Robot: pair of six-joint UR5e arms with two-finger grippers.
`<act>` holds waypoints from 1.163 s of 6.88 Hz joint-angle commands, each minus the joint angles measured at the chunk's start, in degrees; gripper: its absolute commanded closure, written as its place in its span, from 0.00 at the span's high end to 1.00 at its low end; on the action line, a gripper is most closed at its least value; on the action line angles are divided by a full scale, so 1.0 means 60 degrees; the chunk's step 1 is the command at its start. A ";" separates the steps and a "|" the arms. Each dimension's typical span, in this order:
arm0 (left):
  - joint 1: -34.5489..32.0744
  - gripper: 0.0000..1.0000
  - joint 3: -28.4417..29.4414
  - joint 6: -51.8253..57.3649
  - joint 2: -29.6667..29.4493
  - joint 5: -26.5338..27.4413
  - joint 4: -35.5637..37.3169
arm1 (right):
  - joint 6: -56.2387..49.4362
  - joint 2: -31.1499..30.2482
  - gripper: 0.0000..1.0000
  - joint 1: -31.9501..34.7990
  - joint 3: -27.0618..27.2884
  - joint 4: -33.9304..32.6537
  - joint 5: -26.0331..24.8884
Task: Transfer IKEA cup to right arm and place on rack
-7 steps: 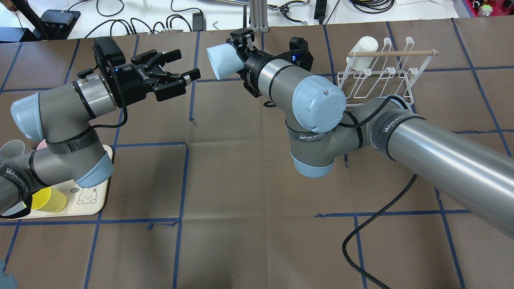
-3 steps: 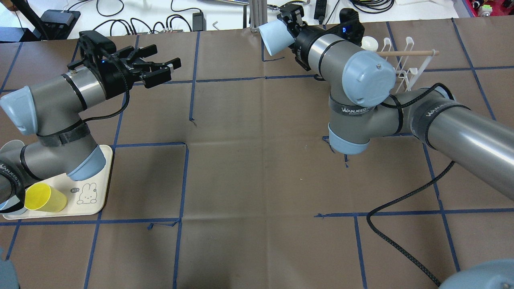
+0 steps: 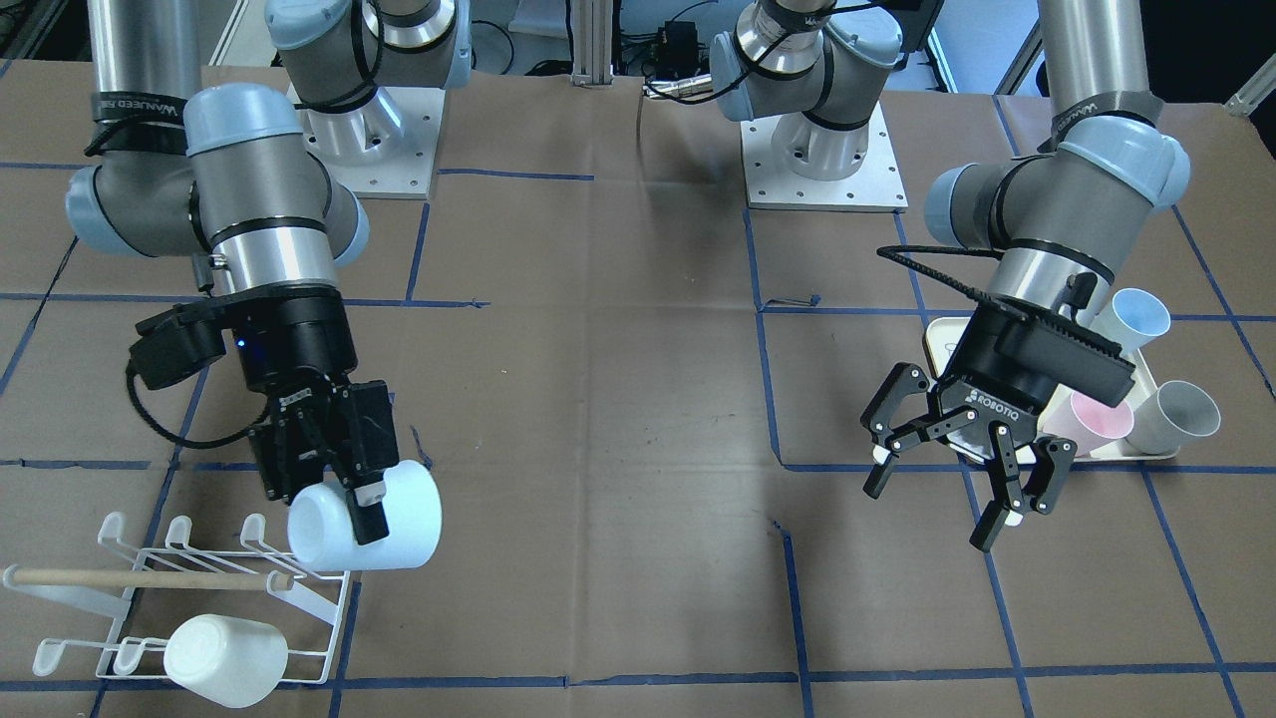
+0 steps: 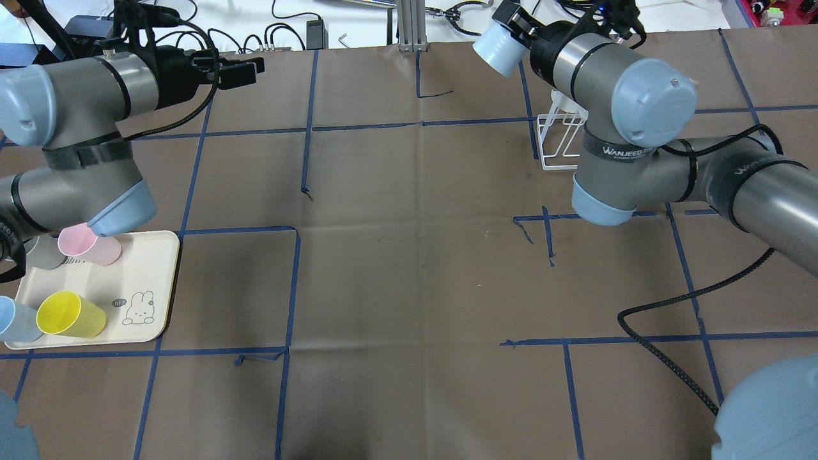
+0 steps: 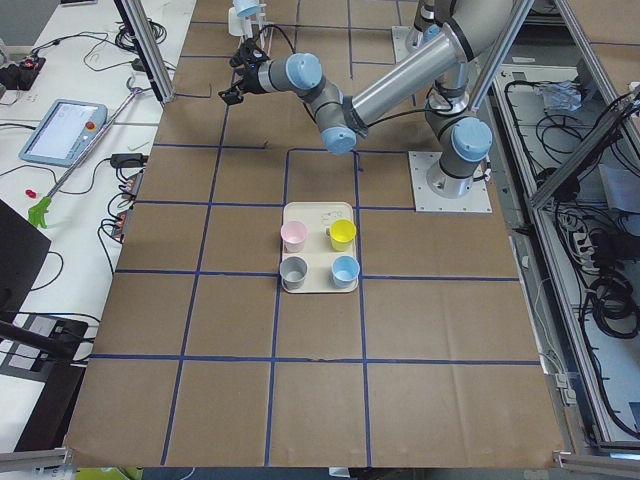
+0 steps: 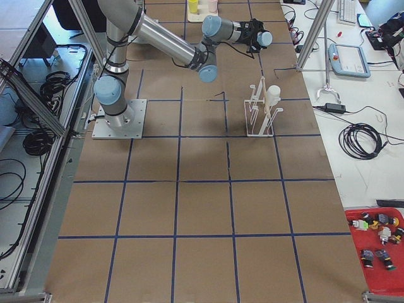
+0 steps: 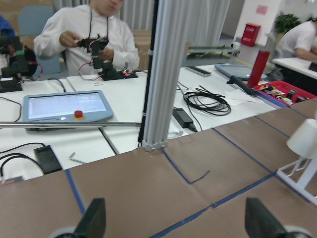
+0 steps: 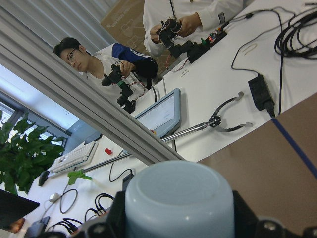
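IKEA cup [image 3: 407,517] clamped in R gripper [image 3: 334,504], near rack [image 3: 150,577]

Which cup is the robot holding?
The pale blue cup clamped in the right gripper. Four others sit on the tray; a white cup is on the rack.

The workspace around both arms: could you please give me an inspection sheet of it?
Surface: table covered in brown paper, blue tape grid.
Job's things: pale blue cup held near the rack; white cup sitting on it.
Clutter: cream tray with pink cup, yellow cup, grey cup, light blue cup.
Grippers: right gripper shut on the pale blue cup; left gripper open, empty.
Cables: black cable hanging from the right arm.
Surroundings: operators at a bench beyond the table; teach pendant there.
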 commanded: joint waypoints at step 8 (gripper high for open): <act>-0.1804 0.99 0.2649 -0.1765 0.2236 0.4849 -1.2475 | -0.7287 0.2193 0.20 -0.3134 -0.2152 0.0318 -0.0013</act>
